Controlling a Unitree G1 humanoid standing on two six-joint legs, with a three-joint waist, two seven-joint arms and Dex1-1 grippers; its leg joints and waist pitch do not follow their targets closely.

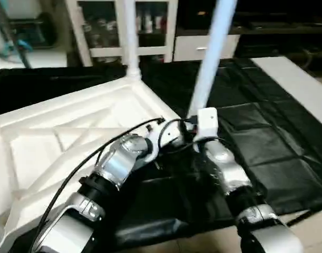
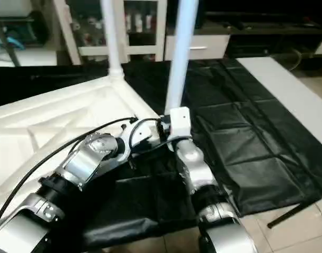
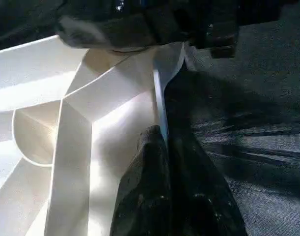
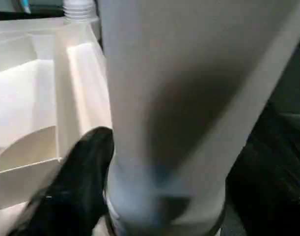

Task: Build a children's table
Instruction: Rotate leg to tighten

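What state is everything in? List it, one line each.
table top: upside down on the black cloth.
far leg: upright in its corner socket.
near leg: leaning slightly, at the near corner.
left gripper: shut at the table top's rim.
right gripper: at the near leg's base.

A black sheet covers the work surface, creased into square folds and glossy where the light catches it. Beyond it stands a white shelf unit with dark compartments holding small items too blurred to identify. Beside the unit sits a low white drawer cabinet. A pale board lies along the sheet's far right edge. Light floor tiles show at the near right corner.
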